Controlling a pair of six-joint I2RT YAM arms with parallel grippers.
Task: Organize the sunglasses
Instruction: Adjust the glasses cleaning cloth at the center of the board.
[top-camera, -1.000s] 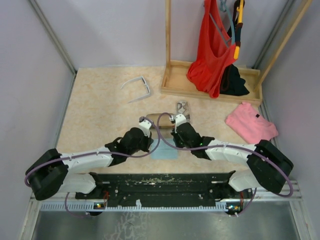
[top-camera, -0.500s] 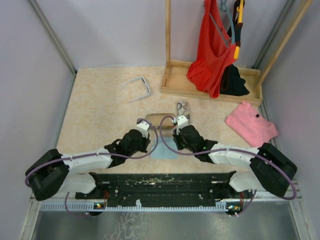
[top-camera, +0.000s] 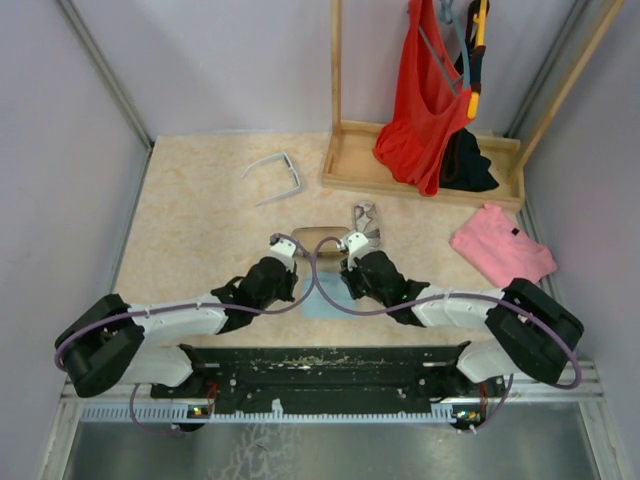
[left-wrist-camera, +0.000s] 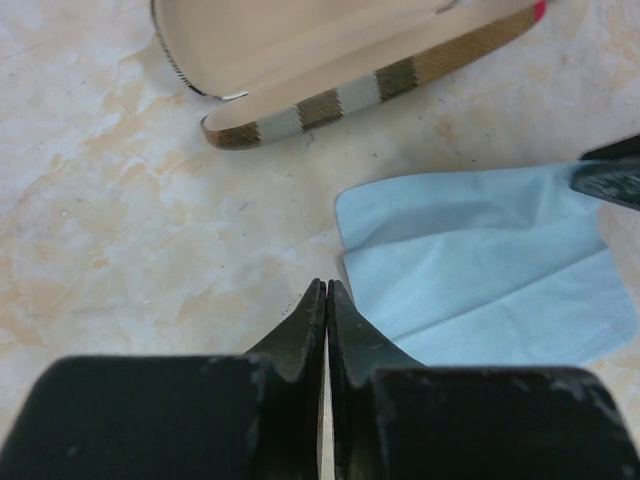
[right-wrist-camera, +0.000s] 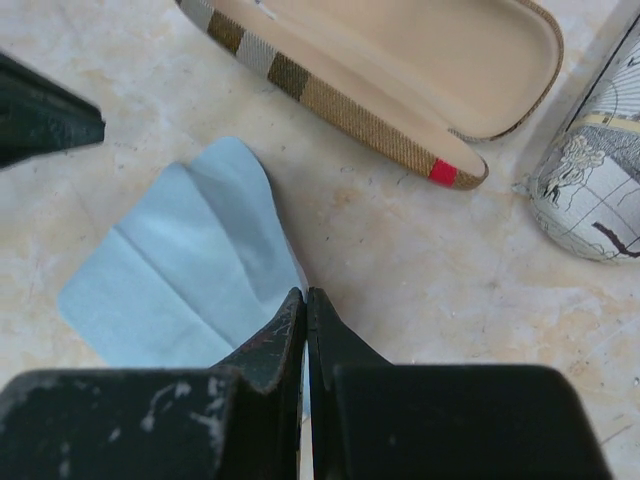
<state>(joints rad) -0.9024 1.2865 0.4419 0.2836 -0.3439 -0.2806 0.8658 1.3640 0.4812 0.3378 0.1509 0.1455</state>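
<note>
The white-framed sunglasses (top-camera: 275, 175) lie unfolded at the back left of the table, far from both arms. A light blue cloth (top-camera: 328, 300) lies between my two grippers, in front of the open brown-striped case (top-camera: 313, 237). My left gripper (left-wrist-camera: 327, 287) is shut at the cloth's (left-wrist-camera: 480, 260) left edge, and nothing shows between its fingers. On the other side, my right gripper (right-wrist-camera: 304, 294) is shut on the raised right edge of the cloth (right-wrist-camera: 185, 265). The striped case (right-wrist-camera: 400, 70) is empty inside.
A grey-patterned case (right-wrist-camera: 600, 190) stands just right of the striped case. A wooden rack (top-camera: 420, 170) with a hanging red garment (top-camera: 425, 100) occupies the back right. A folded pink cloth (top-camera: 502, 248) lies on the right.
The left wrist has shifted a little to the left. The cloth stays about where it was, and the white sunglasses have not moved.
</note>
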